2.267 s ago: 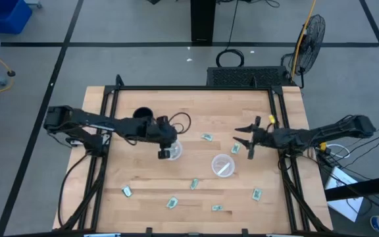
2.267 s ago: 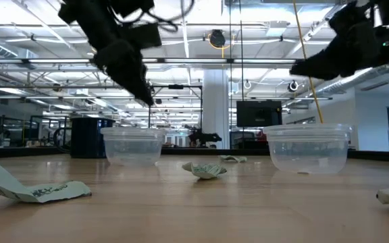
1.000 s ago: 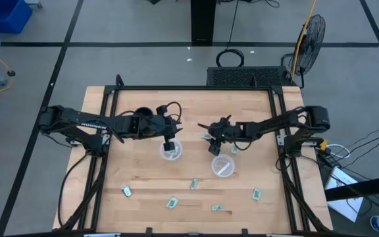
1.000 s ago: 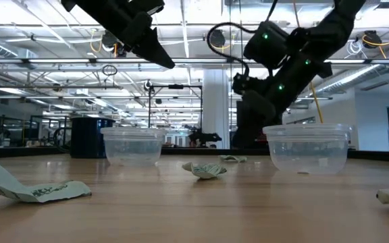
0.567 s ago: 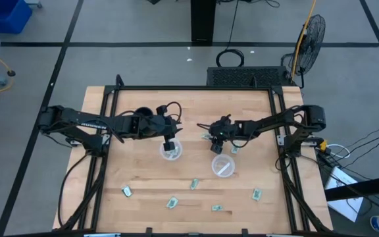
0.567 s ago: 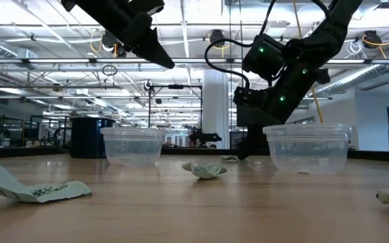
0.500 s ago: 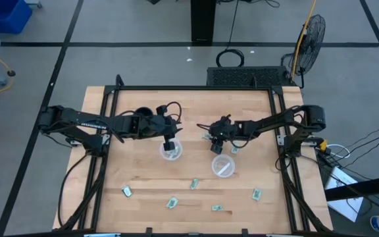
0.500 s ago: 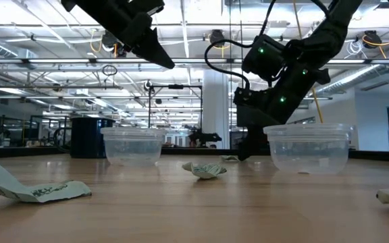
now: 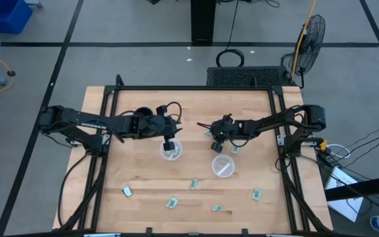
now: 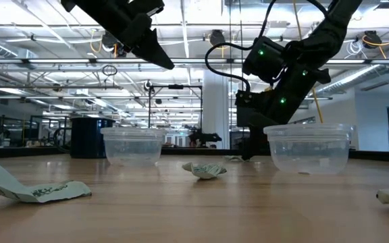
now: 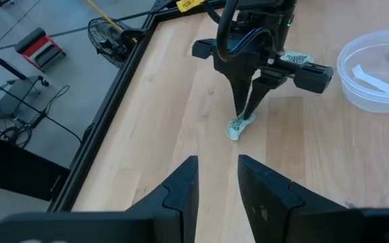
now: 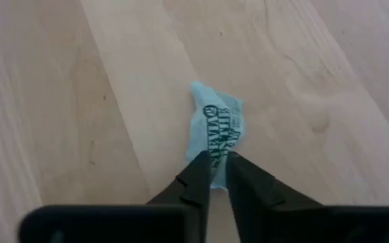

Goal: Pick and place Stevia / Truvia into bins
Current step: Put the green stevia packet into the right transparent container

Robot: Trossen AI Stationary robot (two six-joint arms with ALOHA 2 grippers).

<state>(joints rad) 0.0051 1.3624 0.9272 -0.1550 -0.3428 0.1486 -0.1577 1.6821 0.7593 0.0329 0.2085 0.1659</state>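
Pale green paper, crumpled: one Stevia packet (image 12: 219, 131), pinched at its edge by the right tool (image 12: 212, 177), fingers closed on it. In the left wrist view we see the same packet (image 11: 239, 127) with its lower end at the worktop (image 9: 242, 105), the tool tips drawn together above it.

Change, approx. 2 s span: the right arm was parked near the worktop's right edge with tool spread; it has since swung in to the centre and dropped onto this packet. Over the last half-sec. the high view shows the right tool (image 9: 214, 139) barely shifted, so we read the grip as just made, lift not yet begun.

Left tool (image 9: 168, 143): hangs over the left bin (image 9: 172, 151), unchanged for the last sec.; fingers parted, nothing between them in the left wrist view.

Right bin (image 9: 223, 165): just beside the right tool, toward the worktop's front; holds a white strip, poss. a packet.

Loose packets, front half of worktop: (image 9: 127, 191), (image 9: 172, 203), (image 9: 194, 184), (image 9: 216, 208), (image 9: 256, 194). One more just beside the right arm (image 9: 235, 149).

Meaning for task, our judgement: pick secured; remaining is a short carry to the right bin and release. Most packets are still unsorted.
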